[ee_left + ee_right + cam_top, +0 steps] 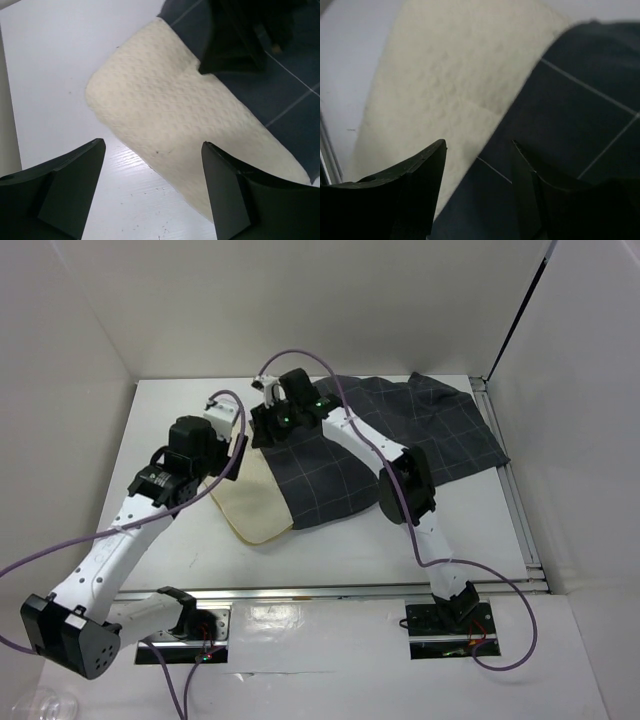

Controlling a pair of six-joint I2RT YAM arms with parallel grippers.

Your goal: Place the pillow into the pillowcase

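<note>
White table [170,420], walled left, back and right, with a metal rail [525,530] down the right edge. Bare room all along the left side and across the near strip. Little room at the far right.

Pillowcase [420,435] spread over the far right half, close against the rail and the far edge. Long axis left to right, rumpled at the far right corner, mouth turned to the near left.

Pillow [250,505] mostly inside the case, with only a cream end out of the mouth. Rounded corner aimed at the near left of the table. Long axis diagonal, near left to far right. Depth inside hidden by the cloth.

Left gripper [153,145] hanging above the exposed cream end, fingers spread wide, clasping nothing. Fingertips lost under the arm from above.

Right gripper [479,144] at the mouth of the case, jaws parted by a narrower gap, straddling the line between dark cloth and cream. Contact with the cloth impossible to judge in the blurred close-up.
</note>
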